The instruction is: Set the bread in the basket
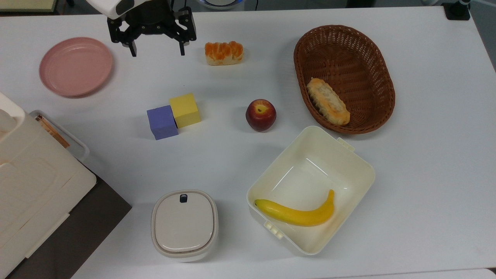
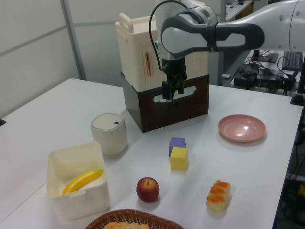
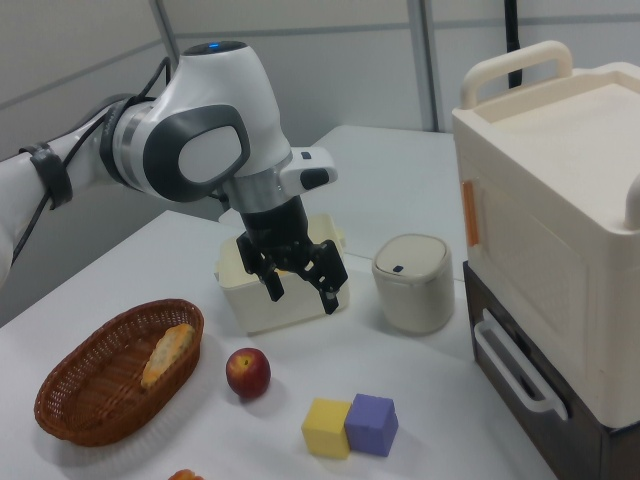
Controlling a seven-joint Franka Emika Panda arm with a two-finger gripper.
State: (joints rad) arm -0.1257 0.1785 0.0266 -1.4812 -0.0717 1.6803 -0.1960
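Spread-fingered and holding nothing, the tool (image 1: 156, 50) hangs above the desk (image 1: 426, 174) between the pink plate (image 1: 76, 66) and the bread (image 1: 224, 52). Lying on the desk, the bread runs its long axis across the top view, one end toward the basket (image 1: 372, 46), well apart from it.

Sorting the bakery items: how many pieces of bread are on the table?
2. The short orange-glazed loaf lies on the white table beside the basket; the longer ridged golden bread lies inside the brown wicker basket.
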